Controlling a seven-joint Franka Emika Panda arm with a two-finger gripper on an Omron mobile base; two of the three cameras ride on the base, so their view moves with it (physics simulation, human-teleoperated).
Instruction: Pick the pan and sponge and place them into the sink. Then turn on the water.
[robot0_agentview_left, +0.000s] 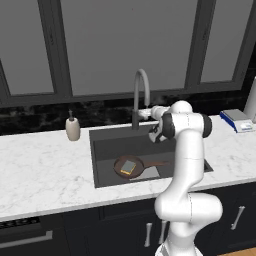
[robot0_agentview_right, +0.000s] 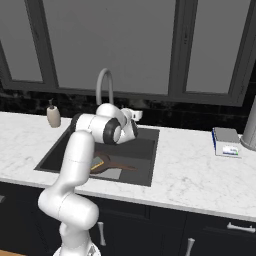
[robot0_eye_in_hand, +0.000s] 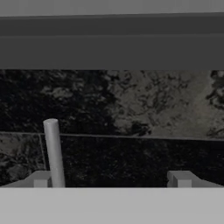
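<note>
The dark reddish-brown pan (robot0_agentview_left: 118, 165) (robot0_agentview_right: 104, 165) lies at the bottom of the sink (robot0_agentview_left: 105, 145) (robot0_agentview_right: 146, 146), its handle pointing right. The yellow sponge (robot0_agentview_left: 128, 167) (robot0_agentview_right: 96, 163) with its grey-green top rests inside the pan. My gripper (robot0_agentview_left: 145, 114) (robot0_agentview_right: 136, 115) (robot0_eye_in_hand: 111, 179) is up at the back rim of the sink, beside the foot of the arched faucet (robot0_agentview_left: 141, 80) (robot0_agentview_right: 104, 80). It is open and holds nothing. In the hand view a grey faucet rod (robot0_eye_in_hand: 53, 153) stands just inside the left fingertip (robot0_eye_in_hand: 41, 179). No water shows.
A soap dispenser (robot0_agentview_left: 73, 128) (robot0_agentview_right: 53, 116) stands left of the sink. A blue-and-white flat box (robot0_agentview_left: 237, 120) (robot0_agentview_right: 226, 141) and a tall pale cylinder (robot0_agentview_right: 249, 130) sit on the counter at the right. A dark marbled backsplash (robot0_eye_in_hand: 131, 105) is close ahead.
</note>
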